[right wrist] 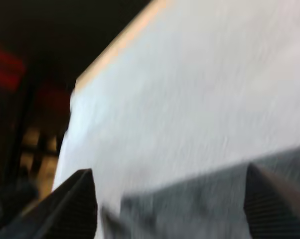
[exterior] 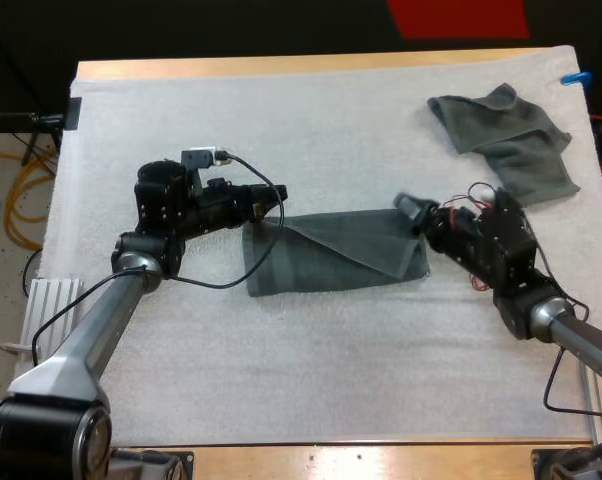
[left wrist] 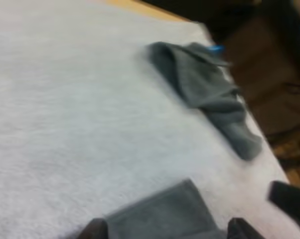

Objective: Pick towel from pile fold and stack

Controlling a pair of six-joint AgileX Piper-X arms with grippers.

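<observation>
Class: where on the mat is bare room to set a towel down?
Free: the near strip of mat, between the spread towel and the table edge; the far stretch beyond the left gripper. Crowded: centre, right gripper included, and around the crumpled towel.

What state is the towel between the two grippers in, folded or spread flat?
Partly folded: the towel lies on the mat with one layer doubled over it, its edge running diagonally across.

Dark grey-green towel (exterior: 331, 262) lies mid white mat (exterior: 281, 380), partly folded, with left gripper (exterior: 266, 205) at its left edge, right gripper (exterior: 413, 215) at its right corner, and crumpled towel (exterior: 506, 140) well apart, far right.
</observation>
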